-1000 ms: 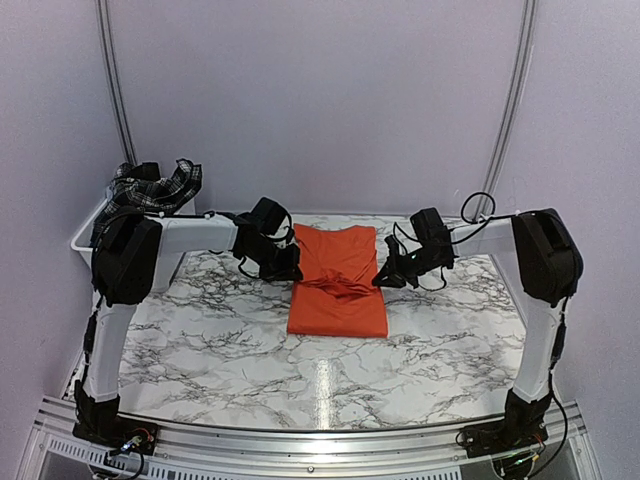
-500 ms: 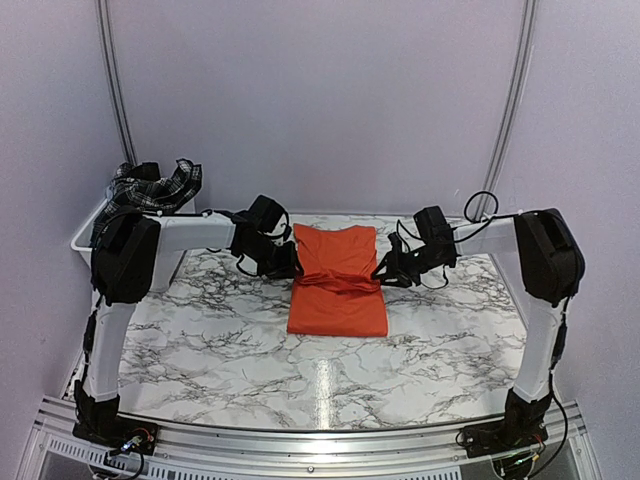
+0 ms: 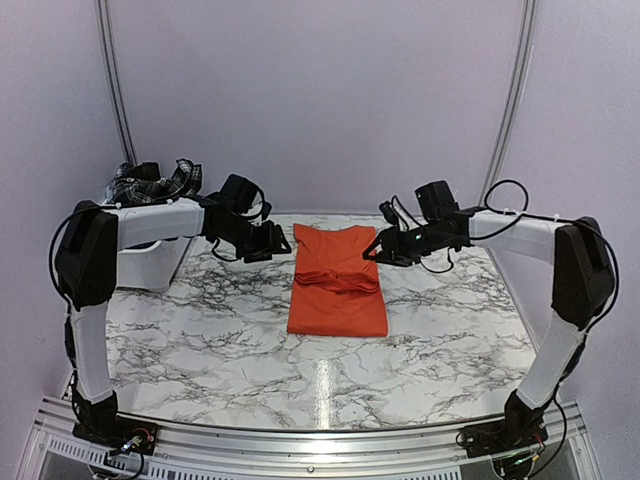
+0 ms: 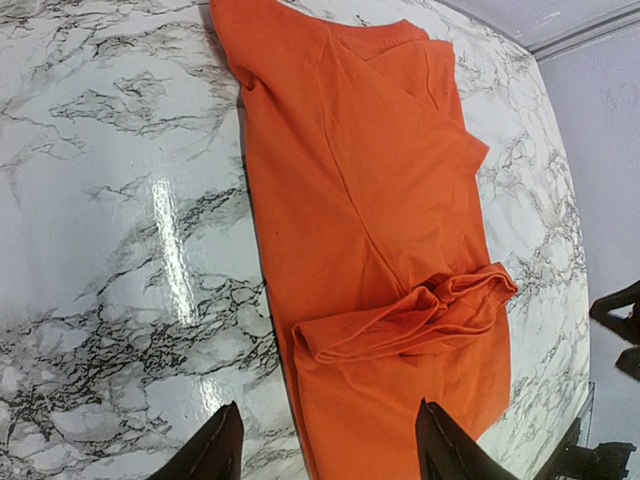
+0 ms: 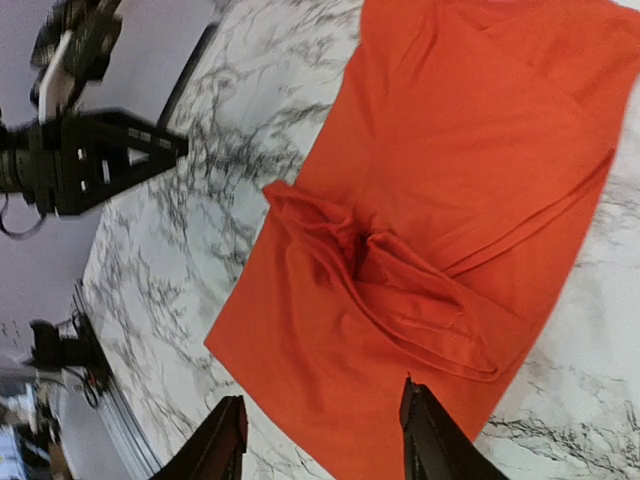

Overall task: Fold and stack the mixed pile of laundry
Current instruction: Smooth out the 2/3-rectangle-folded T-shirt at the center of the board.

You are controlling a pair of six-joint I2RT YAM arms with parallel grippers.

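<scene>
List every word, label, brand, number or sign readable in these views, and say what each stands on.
None: no view shows any readable text.
The orange T-shirt is plain, with no print or visible tag.
The plaid piece and the marble table carry no lettering either.

The T-shirt [image 3: 338, 285] is plain orange; the table [image 3: 200, 330] is black-veined white marble.

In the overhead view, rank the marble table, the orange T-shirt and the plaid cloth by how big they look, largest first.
1. marble table
2. orange T-shirt, lying folded on it
3. plaid cloth, though only part of it shows and it sits farther back, so its true size is unsure
</scene>
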